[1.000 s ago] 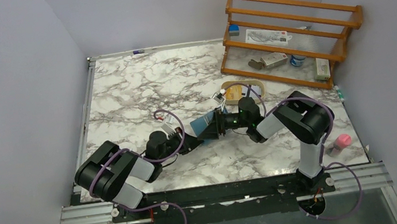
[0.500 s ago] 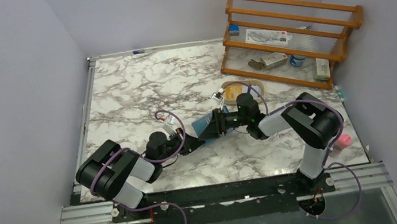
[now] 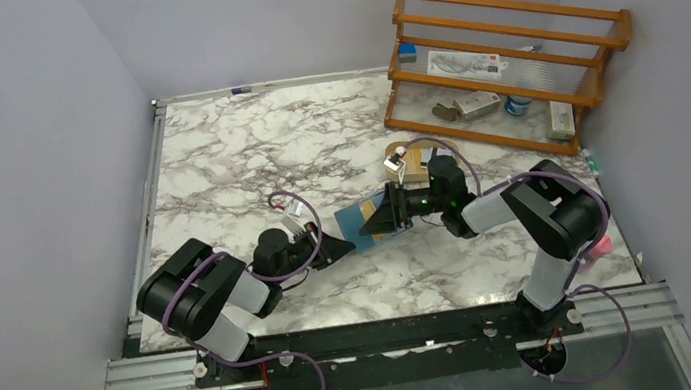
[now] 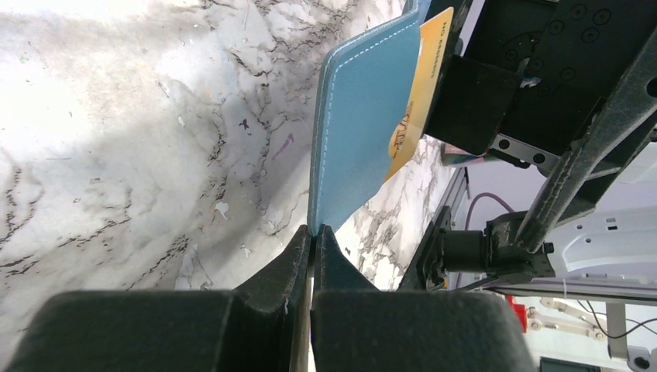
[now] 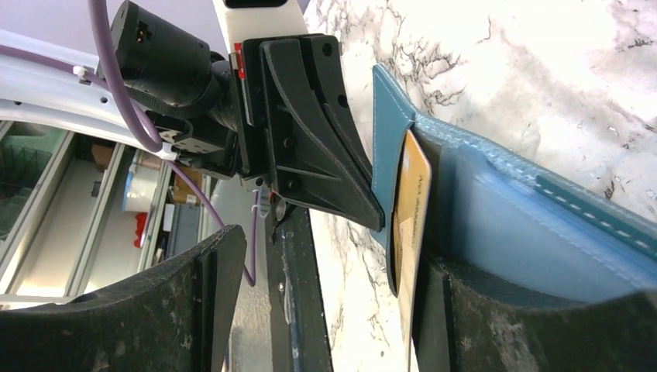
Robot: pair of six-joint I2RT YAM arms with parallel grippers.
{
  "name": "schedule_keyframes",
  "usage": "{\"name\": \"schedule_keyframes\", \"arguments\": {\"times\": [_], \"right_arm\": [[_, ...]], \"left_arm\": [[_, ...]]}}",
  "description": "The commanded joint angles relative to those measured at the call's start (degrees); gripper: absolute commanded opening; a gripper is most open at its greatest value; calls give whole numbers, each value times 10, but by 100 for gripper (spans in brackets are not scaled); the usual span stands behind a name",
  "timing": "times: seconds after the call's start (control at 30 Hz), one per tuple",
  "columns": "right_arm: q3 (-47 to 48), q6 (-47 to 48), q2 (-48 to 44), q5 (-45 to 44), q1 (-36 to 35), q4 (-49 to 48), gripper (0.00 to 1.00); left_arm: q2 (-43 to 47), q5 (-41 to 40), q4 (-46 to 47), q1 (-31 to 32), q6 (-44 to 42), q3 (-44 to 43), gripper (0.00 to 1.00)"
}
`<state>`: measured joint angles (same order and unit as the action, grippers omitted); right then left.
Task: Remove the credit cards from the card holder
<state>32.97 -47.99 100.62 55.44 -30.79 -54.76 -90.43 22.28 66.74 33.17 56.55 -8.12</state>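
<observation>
The teal card holder (image 3: 356, 215) stands open on edge between my two grippers. My left gripper (image 3: 339, 247) is shut on its lower corner, and the left wrist view shows the jaws (image 4: 312, 231) pinching the holder's edge (image 4: 356, 124). A yellow-orange card (image 4: 411, 108) sticks partway out of a pocket. My right gripper (image 3: 388, 218) is open around the holder's other end. In the right wrist view (image 5: 333, 260) the yellow-orange card (image 5: 408, 209) lies against the inner face of one finger (image 5: 465, 325), beside the paler blue pocket (image 5: 503, 232). The whitish card is in the tan tray.
A tan oval tray (image 3: 413, 149) lies just behind my right wrist, partly hidden by it. A wooden rack (image 3: 506, 63) with small items stands at the back right. A pink object (image 3: 598, 244) sits near the right edge.
My right arm has shifted right and slightly back. The holder has swung open and shows more of its blue face. My left gripper has stayed in place on the holder.
</observation>
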Motion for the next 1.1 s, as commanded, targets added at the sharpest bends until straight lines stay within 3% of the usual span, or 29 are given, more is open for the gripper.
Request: {"name": "schedule_keyframes", "arguments": {"times": [0.0,0.3,0.37,0.5,0.7,0.9,1.07], "right_arm": [[-5,-5,-10,37,1,-5,72],[-3,12,8,18,7,25,54],[-7,25,0,14,13,43,45],[-9,65,-16,0,29,110,3],[-9,129,-54,-31,65,223,1],[20,188,-147,-149,93,391,1],[105,208,-195,-241,119,484,1]], "left_arm": [[-11,3,8,-6,-6,-6,0],[-16,9,8,-7,-6,-10,0],[-16,10,8,-8,-6,-10,0],[-20,12,8,-8,-7,-13,0],[-29,22,11,-10,-9,-16,0],[-33,27,12,-13,-12,-13,0],[-55,41,17,-13,-16,-20,0]]}}
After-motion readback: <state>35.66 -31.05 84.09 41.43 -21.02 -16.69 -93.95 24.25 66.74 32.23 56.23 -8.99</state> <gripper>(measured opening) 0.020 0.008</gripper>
